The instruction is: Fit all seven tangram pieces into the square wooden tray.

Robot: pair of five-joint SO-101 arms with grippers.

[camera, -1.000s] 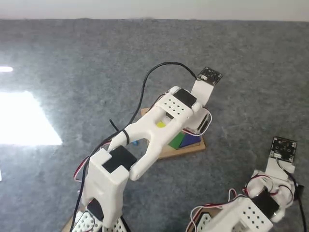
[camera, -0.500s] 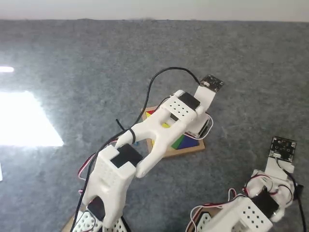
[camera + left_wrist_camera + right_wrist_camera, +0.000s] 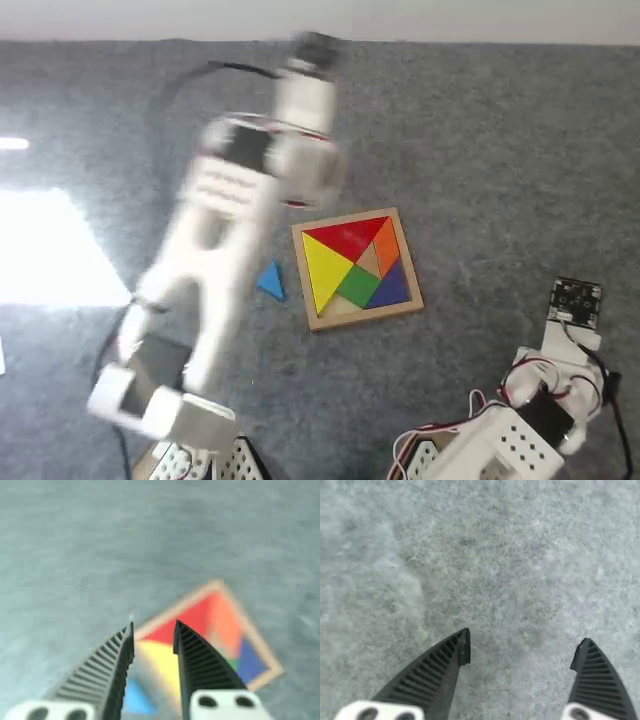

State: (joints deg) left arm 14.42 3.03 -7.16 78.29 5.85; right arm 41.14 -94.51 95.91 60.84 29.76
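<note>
On the worktop point(image 3: 480, 150), the blue triangle point(image 3: 271, 281) lies at 9 o'clock of the tray point(image 3: 368, 314), not yet in. The left tool point(image 3: 152, 630) is narrow and empty, the right tool point(image 3: 522, 652) wide. Next job, I think: grab it.

The whole table is covered by a grey cover point(image 3: 480, 120) with a rough, felt-like texture. Beyond the far edge of the cover, a plain pale strip point(image 3: 320, 18) is seen. A large bright patch of light point(image 3: 45, 250) is reflected on the cover at one side edge. On the cover, a small bright streak point(image 3: 12, 144) is found between this patch and the far edge.
</note>
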